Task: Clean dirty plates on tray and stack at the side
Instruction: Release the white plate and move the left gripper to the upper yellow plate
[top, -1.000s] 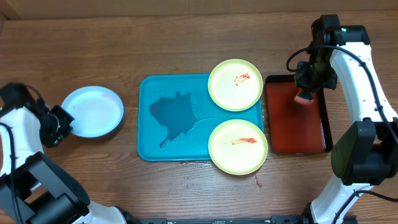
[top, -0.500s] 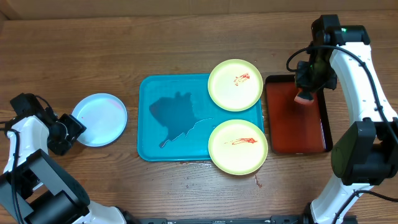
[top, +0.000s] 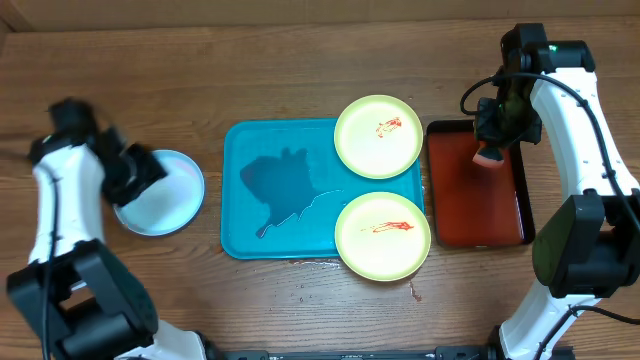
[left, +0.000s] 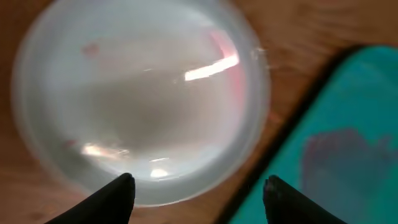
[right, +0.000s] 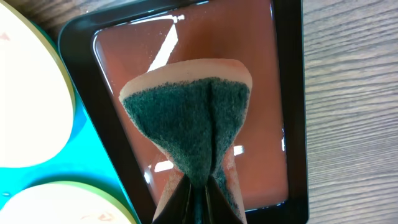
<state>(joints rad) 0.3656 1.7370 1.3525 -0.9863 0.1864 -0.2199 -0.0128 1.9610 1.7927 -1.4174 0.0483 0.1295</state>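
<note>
The teal tray lies at the centre of the desk, with a dark wet patch on its floor. Two yellow-green plates rest on its right side: the far plate covers the far right corner and the near plate overhangs the near right corner. Each carries a red sauce smear. The white plate sits on the desk left of the tray, apart from it; the left wrist view shows a faint pink mark near its rim. The left pincer is above this plate with its fingers spread wide and nothing between them; in the overhead view it appears blurred. A dark red tray with a black rim lies just right of the teal tray. The right pincer is above its far end, closed tightly on a sponge, green scouring face toward the wrist camera.
</note>
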